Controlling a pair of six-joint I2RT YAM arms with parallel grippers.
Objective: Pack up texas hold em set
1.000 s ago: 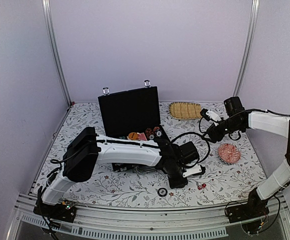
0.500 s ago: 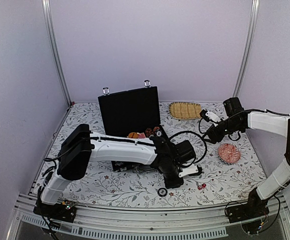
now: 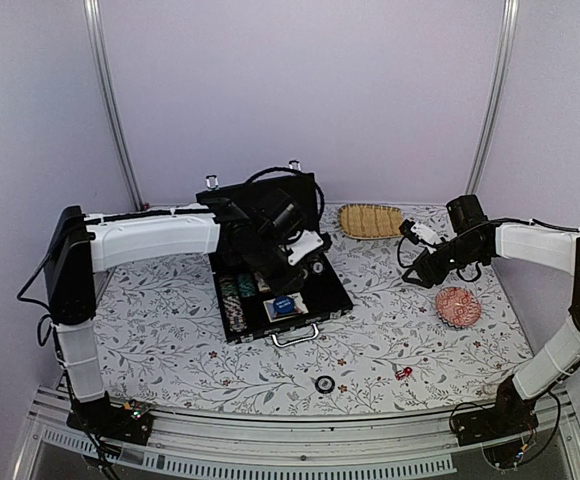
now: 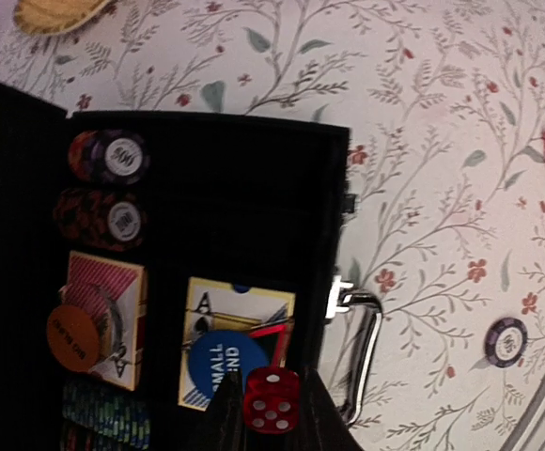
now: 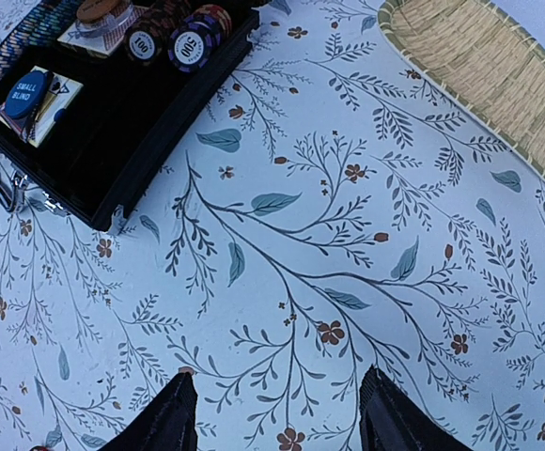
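Pinching a red die [image 4: 271, 402] between left fingers [image 4: 223, 419] — above the open case [image 4: 254, 178].

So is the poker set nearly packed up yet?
Nearly. Done: chips, cards, a blue disc and an orange disc sit in the case. In hand: the left gripper holds a red die above it. Left: a loose chip and at least one loose die lie on the table, and the case is not shut yet.

Blue disc [image 5: 30, 91]: "SMALL BLIND". Playing card [image 4: 207, 305] corner: "A".
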